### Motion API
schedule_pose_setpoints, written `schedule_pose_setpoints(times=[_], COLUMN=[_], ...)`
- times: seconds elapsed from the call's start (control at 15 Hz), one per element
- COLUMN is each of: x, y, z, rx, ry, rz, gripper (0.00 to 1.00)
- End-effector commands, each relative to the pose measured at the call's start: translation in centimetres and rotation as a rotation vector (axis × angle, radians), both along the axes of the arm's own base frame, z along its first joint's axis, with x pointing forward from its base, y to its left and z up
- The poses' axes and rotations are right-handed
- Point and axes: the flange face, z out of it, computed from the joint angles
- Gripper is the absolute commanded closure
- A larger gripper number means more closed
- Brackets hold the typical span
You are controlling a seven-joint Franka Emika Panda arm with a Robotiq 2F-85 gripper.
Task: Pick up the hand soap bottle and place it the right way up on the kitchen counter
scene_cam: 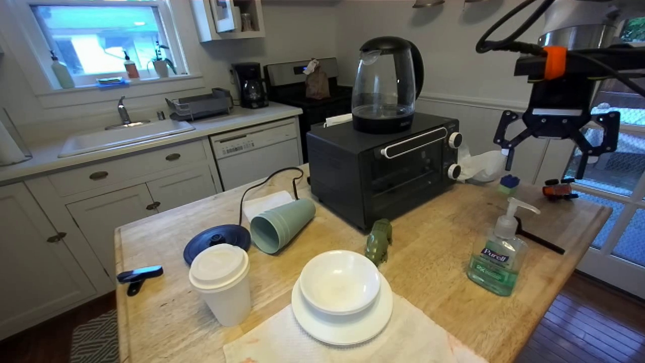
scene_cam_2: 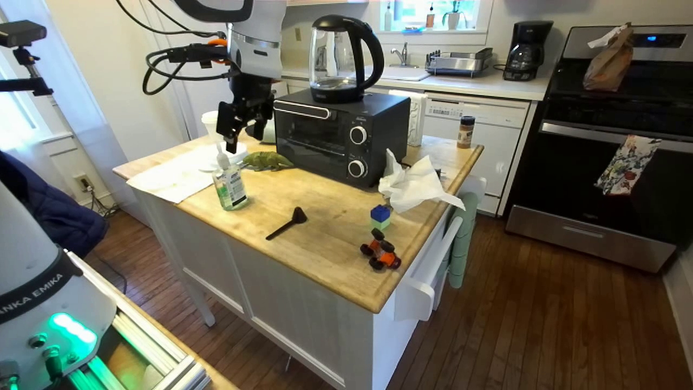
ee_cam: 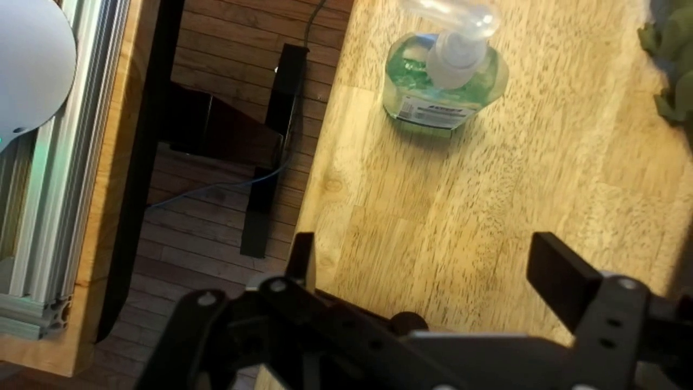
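- Hand soap bottle [scene_cam: 496,267] is already upright on the wooden kitchen counter [scene_cam: 428,287], near the edge — off to the right in an exterior view.
- Gripper [scene_cam: 545,168] is spread wide with nothing in it, up above the wood. In the wrist view the bottle sits on the far side, not between the fingers [ee_cam: 557,271] yet.
- Looks like the approach to me, so I'd slide over until it's centred in the gap — then go straight down.
- Grab the body below the white pump [scene_cam: 506,227]; squeezing the pump could tip it or squirt soap.
- Body looks flattish, so I'd span the thin way.
- Mind the black brush [scene_cam_2: 296,216] lying near it.
- Lift it vertical, land the base flat, then let go.
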Motion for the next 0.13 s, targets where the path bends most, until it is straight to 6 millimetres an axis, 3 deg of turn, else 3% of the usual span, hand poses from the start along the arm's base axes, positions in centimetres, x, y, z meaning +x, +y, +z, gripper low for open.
schedule_pose_setpoints(times=[0.0, 0.07], x=[-0.08, -0.11], y=[0.01, 0.02], z=[0.21, 0.29], rx=[-0.001, -0.002], ry=[-0.002, -0.004], rz=[0.0, -0.001], gripper=[0.0, 0.0])
